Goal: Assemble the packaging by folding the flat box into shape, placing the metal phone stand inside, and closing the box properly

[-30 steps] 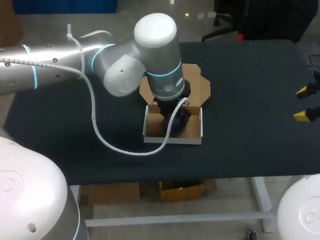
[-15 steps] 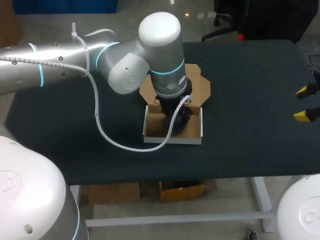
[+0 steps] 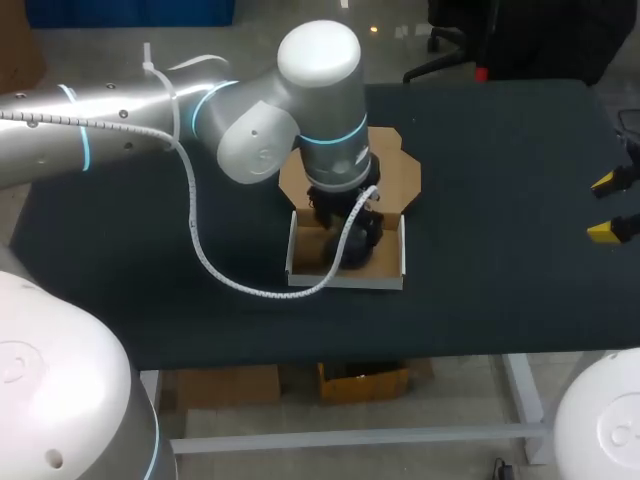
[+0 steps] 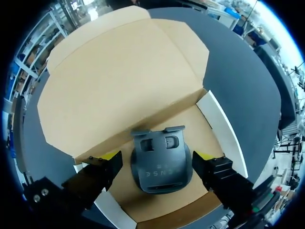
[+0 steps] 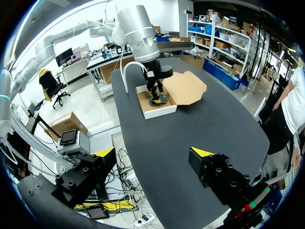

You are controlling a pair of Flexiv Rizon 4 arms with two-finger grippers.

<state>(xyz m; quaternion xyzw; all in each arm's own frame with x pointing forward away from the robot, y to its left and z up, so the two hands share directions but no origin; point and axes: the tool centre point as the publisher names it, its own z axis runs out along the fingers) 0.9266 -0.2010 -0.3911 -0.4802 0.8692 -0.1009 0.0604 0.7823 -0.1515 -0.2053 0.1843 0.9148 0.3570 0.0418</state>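
Observation:
The cardboard box [image 3: 345, 280] stands folded into a white-walled tray at the table's middle, its brown lid [image 3: 398, 176] lying flat behind it. The dark metal phone stand [image 4: 161, 162] rests on the tray floor [image 4: 157, 210]. My left gripper [image 4: 158, 155] hangs just above it, open, one finger on each side of the stand with small gaps. In the head view the left gripper [image 3: 345, 225] hides most of the stand [image 3: 365, 240]. My right gripper [image 3: 610, 207] is open and empty at the table's right edge, far from the box [image 5: 157, 109].
The left arm's white spiral cable [image 3: 215, 270] droops over the table in front of the box. The dark table [image 3: 500, 200] spreads wide on both sides of the box.
My left gripper's fingers have spread apart and let go of the phone stand, which now lies in the tray. The right arm has not moved.

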